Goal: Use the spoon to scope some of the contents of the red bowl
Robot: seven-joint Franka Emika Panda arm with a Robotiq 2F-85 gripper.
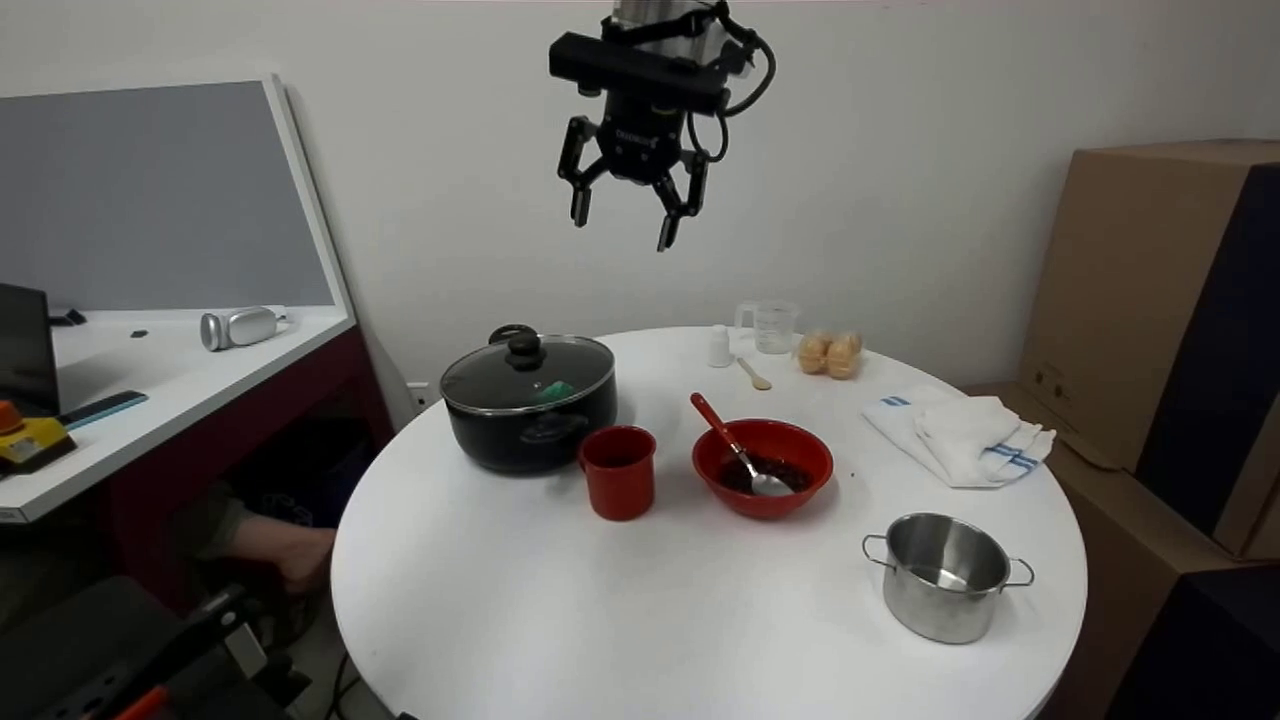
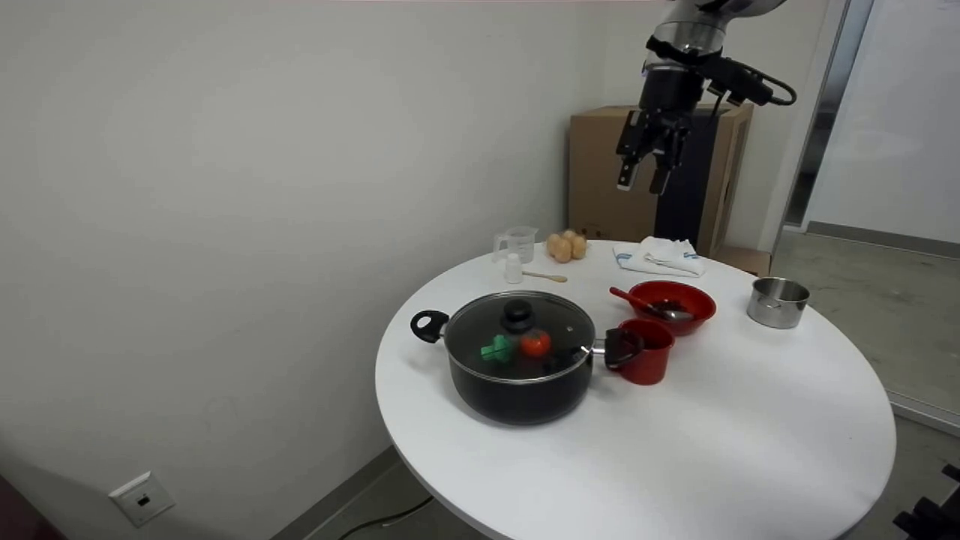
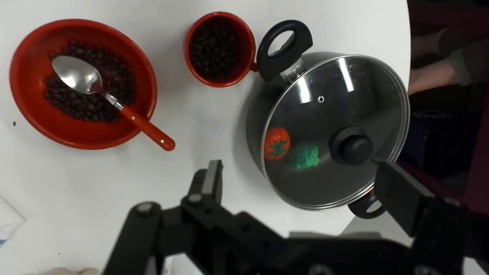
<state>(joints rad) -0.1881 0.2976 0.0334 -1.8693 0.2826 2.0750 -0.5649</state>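
Note:
The red bowl (image 1: 765,508) stands on the white table, right of the red cup in an exterior view; the wrist view shows it at upper left (image 3: 28,103). Its contents (image 3: 82,101) are dark beans spread over the bottom. The spoon (image 3: 111,100) rests in the bowl, its silver scoop on the beans and its red handle leaning out over the rim. It also shows in both exterior views (image 1: 742,455) (image 2: 637,298). My gripper (image 1: 622,235) is open and empty, high above the table. In the wrist view its fingers (image 3: 298,166) are apart, with the pot beneath.
A black pot with a glass lid (image 2: 465,345) and a red cup of dark beans (image 1: 620,490) stand near the bowl. A steel pot (image 1: 940,610), folded towel (image 1: 960,440), eggs (image 1: 830,355), wooden spoon (image 1: 757,378), white bottle (image 1: 720,347) and measuring cup (image 1: 775,328) surround them.

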